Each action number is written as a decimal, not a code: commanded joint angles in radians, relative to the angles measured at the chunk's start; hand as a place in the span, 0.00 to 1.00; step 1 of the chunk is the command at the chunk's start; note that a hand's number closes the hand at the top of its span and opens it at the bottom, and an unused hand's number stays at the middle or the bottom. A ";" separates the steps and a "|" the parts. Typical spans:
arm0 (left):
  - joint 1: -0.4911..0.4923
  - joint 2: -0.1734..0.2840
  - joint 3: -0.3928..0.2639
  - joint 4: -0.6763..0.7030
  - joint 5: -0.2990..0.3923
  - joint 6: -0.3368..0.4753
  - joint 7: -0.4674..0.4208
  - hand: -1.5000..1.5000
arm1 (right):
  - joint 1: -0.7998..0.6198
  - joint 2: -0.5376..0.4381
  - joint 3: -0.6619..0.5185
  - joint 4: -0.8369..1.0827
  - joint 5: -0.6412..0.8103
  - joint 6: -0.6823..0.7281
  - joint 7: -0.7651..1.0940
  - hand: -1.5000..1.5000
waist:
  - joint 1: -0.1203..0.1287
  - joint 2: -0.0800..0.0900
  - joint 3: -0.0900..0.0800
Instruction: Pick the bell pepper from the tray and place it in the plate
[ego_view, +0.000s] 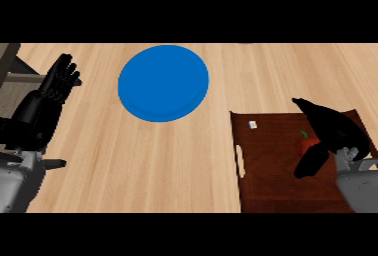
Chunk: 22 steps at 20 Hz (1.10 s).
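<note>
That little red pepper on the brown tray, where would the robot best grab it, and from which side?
Probably around its round red body, from above. The small red bell pepper sits on the dark brown wooden tray with its green stem up, and the right robot hand is already over it, thumb and fingers on either side. Much of the pepper is hidden, so whether they touch it is unclear.

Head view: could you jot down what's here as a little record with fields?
plate: blue plate, nothing on it, on the wooden counter
tray: dark brown tray, right of the plate
bell pepper: red bell pepper, on the tray
right hand: right hand open over the pepper
left hand: left hand open, resting at the left edge
</note>
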 joint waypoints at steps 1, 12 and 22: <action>-0.001 0.002 0.025 -0.057 -0.012 -0.020 0.072 0.50 | -0.064 0.064 -0.004 0.016 0.041 0.055 0.098 0.00 | 0.006 0.001 0.001; -0.002 -0.061 0.049 -0.061 -0.057 -0.050 0.074 0.50 | 0.085 -0.007 -0.069 0.122 0.162 0.046 -0.043 0.00 | 0.001 0.001 0.001; 0.035 -0.122 0.070 -0.050 -0.131 -0.073 0.024 0.50 | 0.072 0.045 -0.103 0.335 0.236 0.007 -0.216 0.00 | 0.002 0.002 0.001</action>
